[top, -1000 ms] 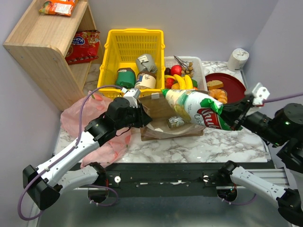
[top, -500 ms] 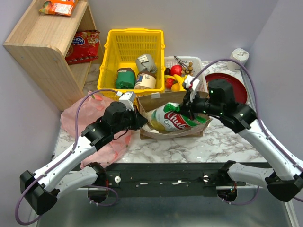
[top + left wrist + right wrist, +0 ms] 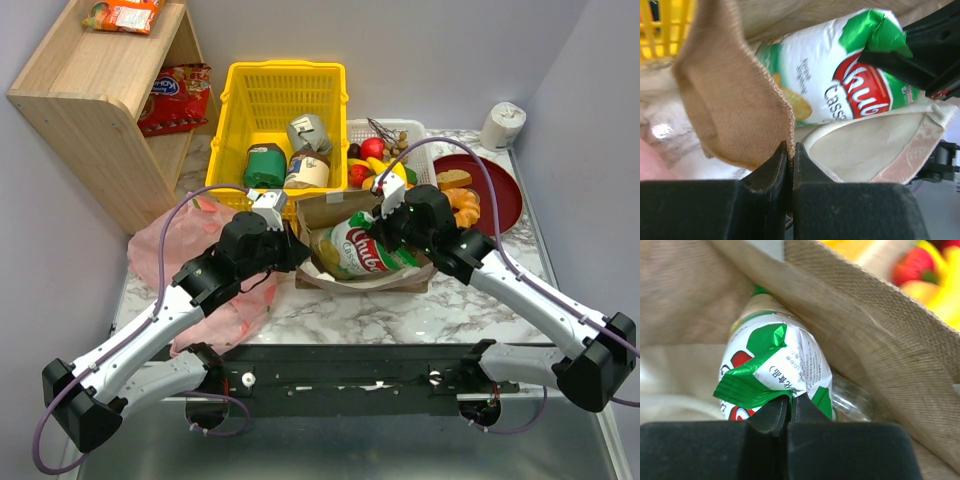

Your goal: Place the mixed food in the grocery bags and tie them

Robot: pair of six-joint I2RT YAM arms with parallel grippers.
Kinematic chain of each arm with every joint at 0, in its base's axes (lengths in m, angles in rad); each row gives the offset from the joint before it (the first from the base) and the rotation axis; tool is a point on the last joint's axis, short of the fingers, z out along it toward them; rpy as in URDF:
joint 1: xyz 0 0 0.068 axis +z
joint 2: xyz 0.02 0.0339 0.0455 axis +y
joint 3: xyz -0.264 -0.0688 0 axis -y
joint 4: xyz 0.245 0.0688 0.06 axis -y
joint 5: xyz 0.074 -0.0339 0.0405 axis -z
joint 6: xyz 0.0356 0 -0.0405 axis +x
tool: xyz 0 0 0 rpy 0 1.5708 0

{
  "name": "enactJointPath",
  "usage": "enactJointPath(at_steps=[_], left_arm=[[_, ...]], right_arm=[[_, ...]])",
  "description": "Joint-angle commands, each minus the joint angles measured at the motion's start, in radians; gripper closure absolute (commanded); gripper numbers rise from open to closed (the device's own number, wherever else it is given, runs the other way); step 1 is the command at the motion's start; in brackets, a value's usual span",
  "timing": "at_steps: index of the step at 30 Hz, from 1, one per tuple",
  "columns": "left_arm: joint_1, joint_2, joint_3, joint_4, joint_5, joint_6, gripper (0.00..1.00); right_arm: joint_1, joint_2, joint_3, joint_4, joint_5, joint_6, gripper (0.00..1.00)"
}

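Green crisp packet (image 3: 776, 365): end pinched by right gripper (image 3: 789, 401), partly inside brown grocery bag (image 3: 732, 95) (left gripper (image 3: 790, 148) clamps the rim, keeping the mouth open).

From where I stand this is a robot lab's mock grocery corner: bare pale walls (image 3: 450, 40), a marble-patterned tabletop (image 3: 340, 305), a yellow plastic basket (image 3: 286, 100) of tins (image 3: 265, 163), a pale wooden shelf (image 3: 70, 110) of snack packets (image 3: 175, 95) left of it, a white plastic tray (image 3: 425, 150) of fruit (image 3: 372, 148) right of it, and two black-and-white robot arms (image 3: 150, 320) bolted on in front of it.
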Motion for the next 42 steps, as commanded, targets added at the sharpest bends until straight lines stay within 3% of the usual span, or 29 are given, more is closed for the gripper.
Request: enactJointPath(at_steps=[1,2,4,7,8,14,19,27,31,37,40,41,42], left_arm=[[-0.001,-0.012,0.044,-0.025,-0.049,0.027,1.0],[-0.001,-0.015,0.043,-0.022,-0.049,0.029,1.0],[-0.001,-0.009,0.043,-0.025,-0.074,0.029,1.0],[-0.001,0.006,0.05,-0.043,-0.072,0.03,1.0],[-0.001,0.011,0.049,-0.043,-0.069,0.03,1.0],[-0.001,0.032,0.049,-0.017,-0.059,0.026,1.0],[-0.001,0.051,0.064,-0.011,-0.059,0.035,1.0],[-0.001,0.08,0.092,-0.031,-0.059,0.069,1.0],[0.001,0.088,0.093,-0.023,-0.033,0.086,1.0],[-0.001,0.092,0.09,-0.006,-0.007,0.122,1.0],[0.001,0.115,0.105,0.003,0.053,0.156,1.0],[-0.001,0.121,0.11,0.004,0.07,0.182,1.0],[-0.001,0.13,0.118,0.004,0.087,0.193,1.0]], right_arm=[[-0.008,0.081,-0.026,-0.243,0.436,0.059,0.91],[-0.009,0.092,-0.031,-0.251,0.477,0.094,0.82],[-0.009,0.123,-0.032,-0.272,0.499,0.108,0.74],[-0.009,0.127,-0.009,-0.306,0.487,0.11,0.46],[-0.009,0.117,0.0,-0.312,0.461,0.105,0.32],[-0.008,-0.033,0.104,-0.337,0.204,0.08,0.01],[-0.009,-0.124,0.219,-0.398,0.071,0.132,0.0],[-0.044,-0.121,0.494,-0.728,0.312,0.263,0.04],[-0.142,-0.106,0.424,-0.826,0.324,0.298,0.05],[-0.198,-0.141,0.31,-0.764,0.303,0.333,0.05],[-0.198,-0.129,0.246,-0.69,0.28,0.337,0.12],[-0.199,-0.123,0.224,-0.677,0.287,0.327,0.21],[-0.201,-0.102,0.223,-0.67,0.304,0.315,0.22]])
